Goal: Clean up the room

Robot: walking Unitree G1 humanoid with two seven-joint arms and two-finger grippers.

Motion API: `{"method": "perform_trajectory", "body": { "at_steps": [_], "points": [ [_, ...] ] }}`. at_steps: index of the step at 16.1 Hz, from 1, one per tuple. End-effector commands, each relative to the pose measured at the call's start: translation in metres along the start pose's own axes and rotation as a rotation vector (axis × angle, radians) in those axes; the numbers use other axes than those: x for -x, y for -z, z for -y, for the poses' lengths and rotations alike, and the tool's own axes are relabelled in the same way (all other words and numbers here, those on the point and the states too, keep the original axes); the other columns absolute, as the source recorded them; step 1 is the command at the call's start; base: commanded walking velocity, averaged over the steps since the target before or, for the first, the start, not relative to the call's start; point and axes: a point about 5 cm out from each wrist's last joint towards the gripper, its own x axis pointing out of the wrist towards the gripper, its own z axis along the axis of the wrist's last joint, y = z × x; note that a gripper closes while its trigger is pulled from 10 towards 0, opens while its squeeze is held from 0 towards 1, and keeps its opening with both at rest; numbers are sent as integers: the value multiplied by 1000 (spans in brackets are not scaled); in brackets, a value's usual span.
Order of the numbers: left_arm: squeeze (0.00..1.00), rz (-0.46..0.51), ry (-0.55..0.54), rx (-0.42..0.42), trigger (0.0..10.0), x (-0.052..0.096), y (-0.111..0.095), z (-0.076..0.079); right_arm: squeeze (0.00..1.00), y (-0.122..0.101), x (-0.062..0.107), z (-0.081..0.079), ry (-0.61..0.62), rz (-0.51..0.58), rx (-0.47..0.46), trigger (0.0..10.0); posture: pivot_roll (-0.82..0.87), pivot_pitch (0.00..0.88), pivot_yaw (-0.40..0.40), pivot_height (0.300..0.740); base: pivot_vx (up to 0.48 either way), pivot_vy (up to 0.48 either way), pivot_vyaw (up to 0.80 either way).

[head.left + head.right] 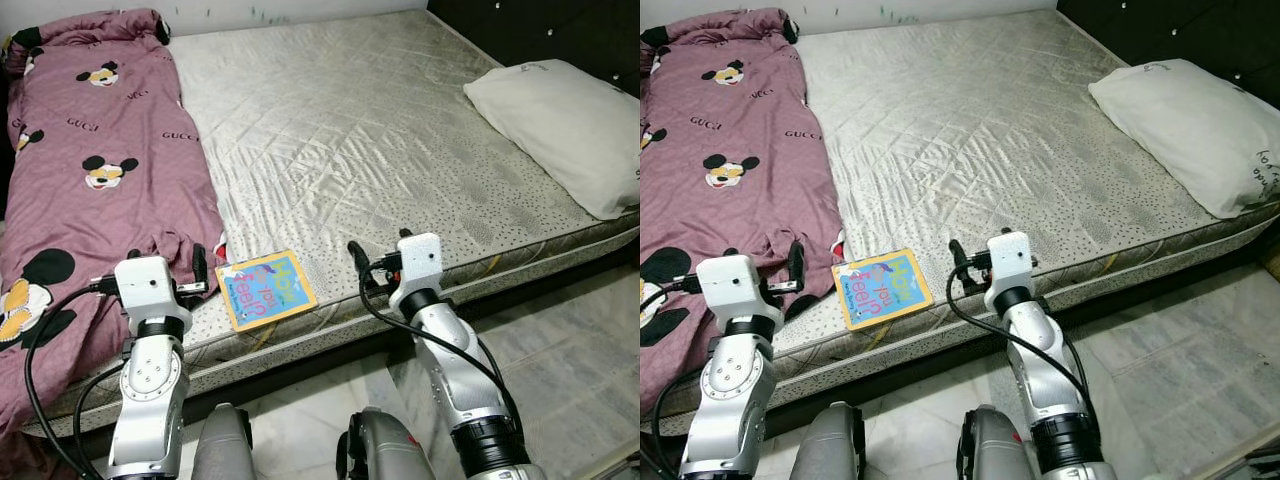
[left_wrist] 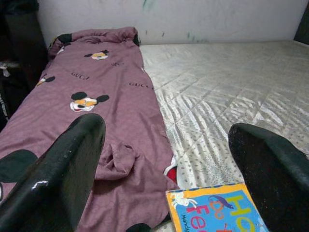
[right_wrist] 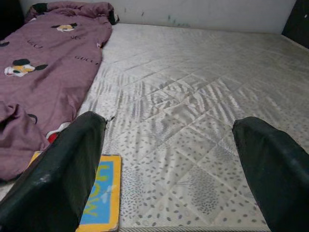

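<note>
Both grippers poised on either side of a picture book at the mattress's near edge.

The picture book (image 1: 265,290) lies flat between the purple blanket (image 1: 90,180) and bare mattress (image 1: 350,130), pillow (image 1: 565,130) well apart. Left gripper (image 1: 205,268) and right gripper (image 1: 365,265) hold fingers spread, empty. The book looks light and stiff (probably slick-covered); pinching its overhanging near edge seems best.
</note>
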Motion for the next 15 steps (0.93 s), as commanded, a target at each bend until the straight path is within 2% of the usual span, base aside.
{"method": "perform_trajectory", "body": {
  "at_steps": [1, 3, 9, 14, 15],
  "points": [
    [0, -15, -6, -10, 10000, 3, 2, -5, 0, -4, 0, -1, -4, 17, 20, 10000, -18, 86, -11, 685, 0, 0, 763],
    [0, -16, -8, -8, 10000, 3, 2, -4, 0, -4, 0, -1, -2, 15, 13, 10000, -18, 91, -15, 685, 0, 0, 763],
    [0, -22, -7, 10, 10000, 4, 1, -3, 0, -5, 1, 3, 11, 11, -6, 10000, -20, 122, -23, 681, 0, 0, 0],
    [0, -22, -14, 15, 10000, 3, 0, -3, 0, -6, -1, 4, 4, 10, -9, 10000, -20, 131, -30, 626, 0, 0, 0],
    [0, -18, -12, 19, 10000, 3, 0, -3, 0, -6, -1, 4, 3, 10, -9, 10000, -20, 131, -30, 626, 0, 0, 0]
  ]
}}
